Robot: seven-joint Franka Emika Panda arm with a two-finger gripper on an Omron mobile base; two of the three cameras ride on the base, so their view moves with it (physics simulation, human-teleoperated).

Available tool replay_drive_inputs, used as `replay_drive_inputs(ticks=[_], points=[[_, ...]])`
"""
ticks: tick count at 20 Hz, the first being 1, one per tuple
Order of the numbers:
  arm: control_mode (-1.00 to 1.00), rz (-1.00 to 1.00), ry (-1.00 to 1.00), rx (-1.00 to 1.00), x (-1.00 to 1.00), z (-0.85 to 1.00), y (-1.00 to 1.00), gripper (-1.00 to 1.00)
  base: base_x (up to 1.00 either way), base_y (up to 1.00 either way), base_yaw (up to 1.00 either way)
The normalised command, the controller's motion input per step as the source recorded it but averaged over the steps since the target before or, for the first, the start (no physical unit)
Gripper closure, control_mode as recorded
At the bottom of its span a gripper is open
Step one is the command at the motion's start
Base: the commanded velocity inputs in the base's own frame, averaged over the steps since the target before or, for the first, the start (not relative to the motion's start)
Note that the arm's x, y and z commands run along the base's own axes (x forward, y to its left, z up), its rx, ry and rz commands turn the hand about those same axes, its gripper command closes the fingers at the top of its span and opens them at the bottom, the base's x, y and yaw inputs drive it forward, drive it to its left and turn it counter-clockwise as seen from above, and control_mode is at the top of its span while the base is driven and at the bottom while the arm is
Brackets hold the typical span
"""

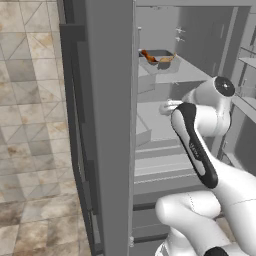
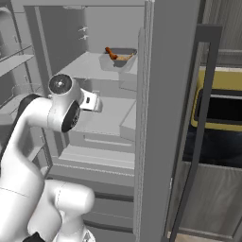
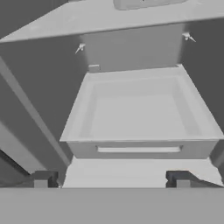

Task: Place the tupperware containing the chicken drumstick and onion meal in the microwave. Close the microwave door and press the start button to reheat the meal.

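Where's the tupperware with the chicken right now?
The tupperware sits on an upper fridge shelf, above and beyond the open gripper.

A tall grey refrigerator point(image 1: 110, 125) stands open, its interior pale grey and evenly lit. Inside, an upper shelf point(image 2: 90, 64) runs across the back, and below it sits a shallow open drawer point(image 3: 140, 111) with a slim recessed handle along its front. Small pegs point(image 3: 80, 47) stick out of the rear wall under the shelf. To the left of the refrigerator, beige and brown stone tiles point(image 1: 30, 125) cover the wall. To the right, a yellow panel point(image 2: 222, 101) frames a dark window above wood-grained cabinet fronts point(image 2: 212, 198).
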Motion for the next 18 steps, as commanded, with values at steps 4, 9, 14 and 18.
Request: replay_drive_inputs(ticks=[4,9,14,18], points=[[-1.0,-0.1,-0.26,0.11,0.0,0.75,-0.02,-1.0,0.0,0.0,0.0],[-1.0,-0.14,-0.03,0.04,0.02,0.99,0.0,-1.0,0.0,0.0,0.0],[-1.0,-0.14,0.07,0.0,0.11,0.86,0.0,-1.0,0.0,0.0,0.0],[-1.0,-0.14,0.16,0.0,0.12,0.57,0.0,-1.0,0.0,0.0,0.0]])
